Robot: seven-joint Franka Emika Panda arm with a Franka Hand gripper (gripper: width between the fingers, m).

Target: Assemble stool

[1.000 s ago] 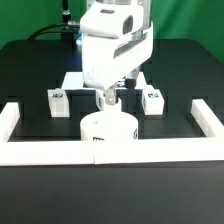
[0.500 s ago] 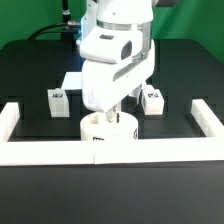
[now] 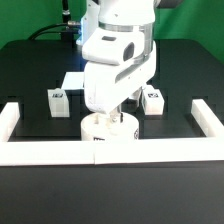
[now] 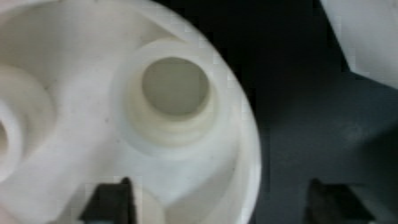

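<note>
Two leg blocks [image 3: 57,98] in exterior view, one on each side of seat [image 3: 107,130], apart from it, on black tabletop [image 3: 30,65]. Seat just behind border rail [image 3: 160,149], near its middle. Hand [image 3: 111,116] low over seat, fingertips at its top.

Wrist view: seat [image 4: 89,130] fills frame, round socket [image 4: 175,90] showing. Hand [image 4: 222,200] spread, dark fingers [image 4: 112,200] straddling seat rim; contact unclear.

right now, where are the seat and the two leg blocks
seat [image 3: 108,137]: exterior view, front wall
leg block at the exterior view's left [image 3: 58,98]: exterior view, tagged face
leg block at the exterior view's right [image 3: 153,99]: exterior view, tagged face
</note>
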